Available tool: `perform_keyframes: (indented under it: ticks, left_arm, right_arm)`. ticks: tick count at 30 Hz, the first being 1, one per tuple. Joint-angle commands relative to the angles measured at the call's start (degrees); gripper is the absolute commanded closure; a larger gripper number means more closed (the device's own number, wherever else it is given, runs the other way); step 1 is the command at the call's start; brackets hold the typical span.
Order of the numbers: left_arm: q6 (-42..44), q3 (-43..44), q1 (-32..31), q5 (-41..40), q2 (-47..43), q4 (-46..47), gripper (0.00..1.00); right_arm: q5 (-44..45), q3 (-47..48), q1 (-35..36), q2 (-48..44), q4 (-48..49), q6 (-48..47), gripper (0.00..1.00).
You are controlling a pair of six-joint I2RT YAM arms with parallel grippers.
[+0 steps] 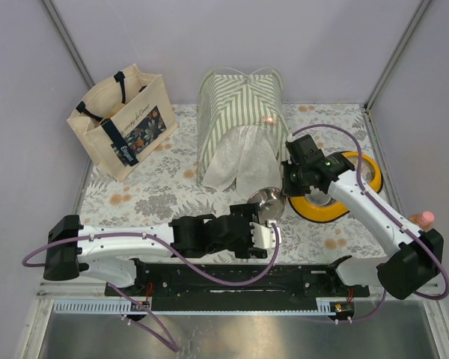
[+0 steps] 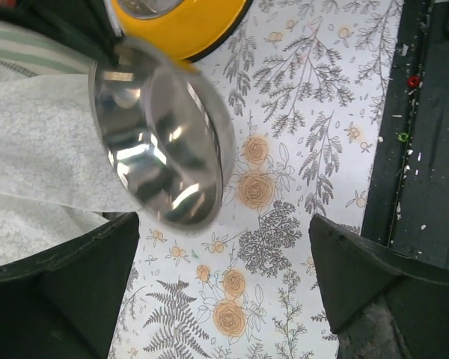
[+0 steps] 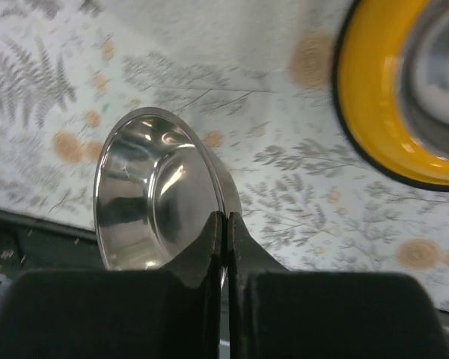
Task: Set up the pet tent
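Observation:
The pet tent [image 1: 239,105], green-and-white striped, stands upright at the back centre. Its white lacy door flaps [image 1: 236,161] hang down to the tablecloth; the flaps also show in the left wrist view [image 2: 37,149]. My right gripper [image 1: 283,196] is in front of the tent, shut on the rim of a steel bowl [image 1: 265,203] and holding it tilted on edge. The right wrist view shows my right gripper [image 3: 226,224] pinching the bowl [image 3: 157,194]. My left gripper [image 1: 273,233] is open and empty just in front of the bowl [image 2: 161,134], with only floral cloth at its midpoint [image 2: 224,292].
A yellow ring-shaped bowl stand [image 1: 337,208] lies right of the tent; it also shows in the right wrist view [image 3: 374,112]. A beige canvas tote bag [image 1: 123,123] stands at the back left. A small pink object [image 1: 426,217] sits at the right edge. A black rail [image 1: 247,280] runs along the near edge.

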Motion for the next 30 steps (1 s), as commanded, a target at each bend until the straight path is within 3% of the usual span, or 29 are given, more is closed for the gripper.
perform_keyframes:
  ticks: [1,5,11,14,23,30]
  left_arm:
    - [-3.76,-2.59,1.08,-3.63,-4.94,5.35,0.01]
    - [-7.79,-4.96,2.66,-4.07,-9.16,6.58,0.01]
    - [-15.18,-8.12,6.79,-2.31,-15.58,7.02,0.01]
    - [-17.03,-9.36,8.46,-1.96,-18.48,7.11,0.01]
    - [-23.80,-11.56,14.87,1.11,-24.90,6.41,0.01]
    - [-27.84,-13.05,20.94,6.82,-28.42,6.67,0.01]
  right_arm:
    - [22.31,4.56,-0.51,-3.50,-4.89,4.55,1.00]
    - [30.86,5.10,-7.43,-5.87,-6.93,6.75,1.00]
    - [33.60,0.53,-23.16,-11.06,0.18,8.68,1.00]
    - [35.09,-0.44,-27.65,-10.36,3.52,10.61,1.00]
    - [40.35,-3.16,-35.84,-3.51,14.60,17.38,1.00]
    - [39.49,-2.81,-41.55,2.29,18.91,17.65,1.00]
